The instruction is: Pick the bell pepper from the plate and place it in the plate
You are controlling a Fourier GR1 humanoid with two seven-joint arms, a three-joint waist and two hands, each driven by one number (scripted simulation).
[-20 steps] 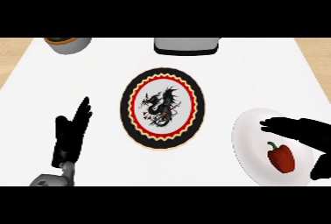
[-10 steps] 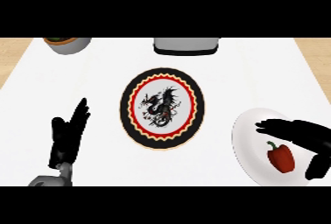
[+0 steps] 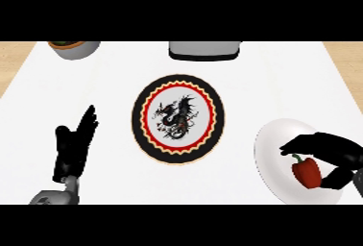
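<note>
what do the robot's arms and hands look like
Both hands are matte black, with slender fingers and a thumb. The left hand joins a smooth grey forearm with a rounded wrist. The right hand looks the same; its forearm barely shows. No cables are visible.
</note>
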